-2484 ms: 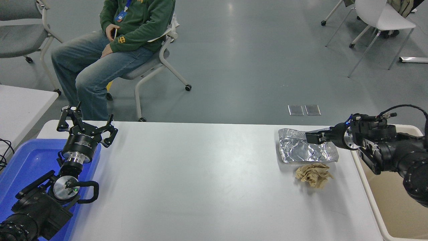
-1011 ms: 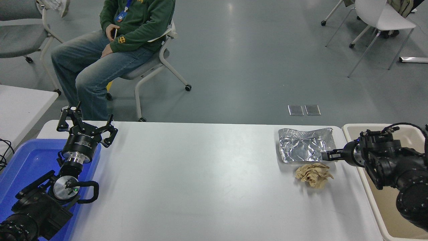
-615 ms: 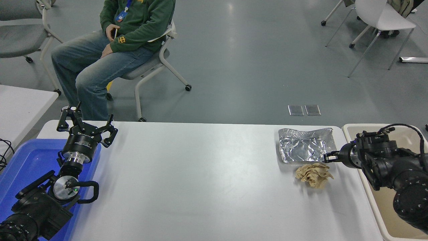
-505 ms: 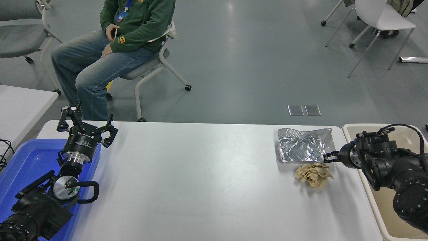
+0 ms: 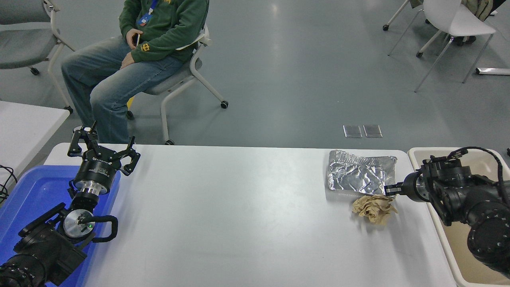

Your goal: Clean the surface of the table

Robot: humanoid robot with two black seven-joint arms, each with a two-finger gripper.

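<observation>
Table surface [image 5: 239, 223]: right tool [image 5: 388, 190] clenched on foil sheet [image 5: 358, 175]; crumpled brown paper [image 5: 373, 207] just beside.

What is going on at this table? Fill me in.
The right gripper is at the near right corner of a crumpled foil sheet, which looks partly lifted off the table surface; whether it is actually pinched is unclear. A crumpled brown paper wad lies just in front of it. A beige bin stands at the right. The left gripper is parked open over a blue tray. A person sits beyond.

Shiny creased foil tray [image 5: 360, 173]; crumpled brown paper [image 5: 373, 208]; matt table surface [image 5: 239, 215].
</observation>
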